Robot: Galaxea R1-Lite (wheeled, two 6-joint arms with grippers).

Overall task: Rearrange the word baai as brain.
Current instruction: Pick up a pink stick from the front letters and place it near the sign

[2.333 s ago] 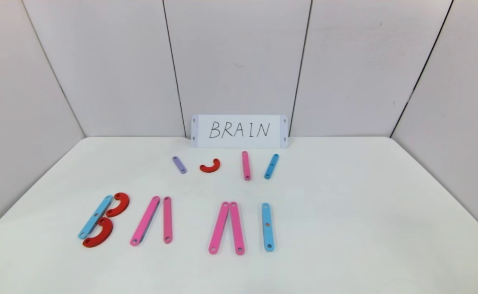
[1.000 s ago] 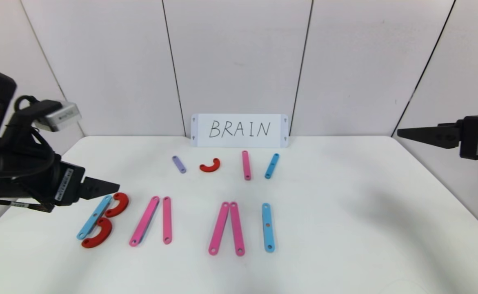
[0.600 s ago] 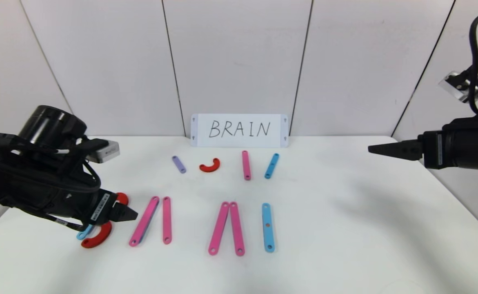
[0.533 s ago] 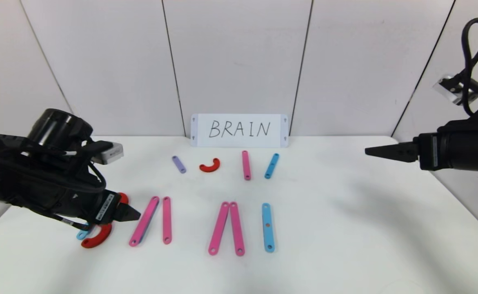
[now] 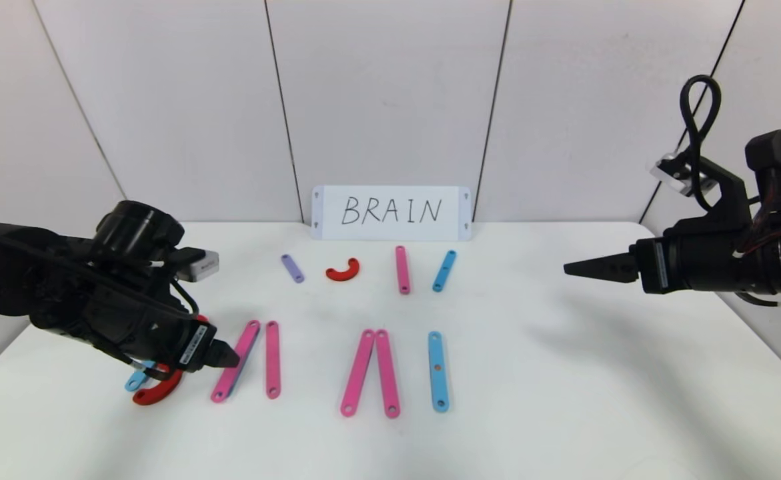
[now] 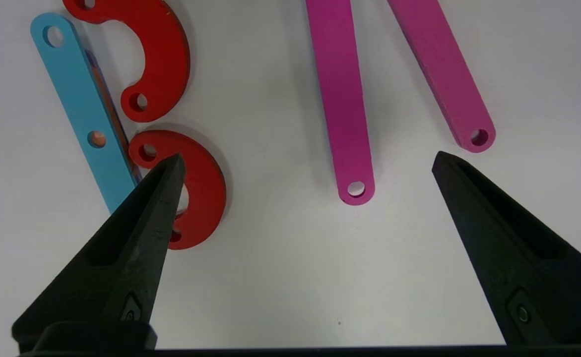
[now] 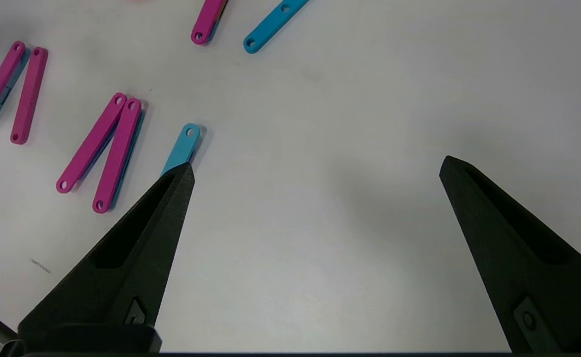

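1. Head view: white desk (image 5: 563,400) with the letter row near the front. From the robot's left: B made of a blue strip (image 5: 135,381) and red curves (image 5: 158,393), mostly hidden by the left arm; first A, two pink strips (image 5: 237,360); second A, two pink strips (image 5: 370,372); I, one blue strip (image 5: 437,371).
2. Spare pieces lie farther back: purple strip (image 5: 293,269), red curve (image 5: 344,271), pink strip (image 5: 401,269), blue strip (image 5: 443,271). A white card (image 5: 391,213) reading BRAIN stands behind them.
3. Left claw (image 5: 225,357) is low over the desk between the B and the first A. Right claw (image 5: 580,269) hovers above the desk's right side, well apart from the letters.
4. Left wrist view: left claw (image 6: 305,161) spread wide, holding nothing; one finger (image 6: 136,223) overlaps the lower red curve (image 6: 206,193), contact unclear.
5. Right wrist view: right claw (image 7: 315,168) spread wide, empty, bare desk between its fingers.
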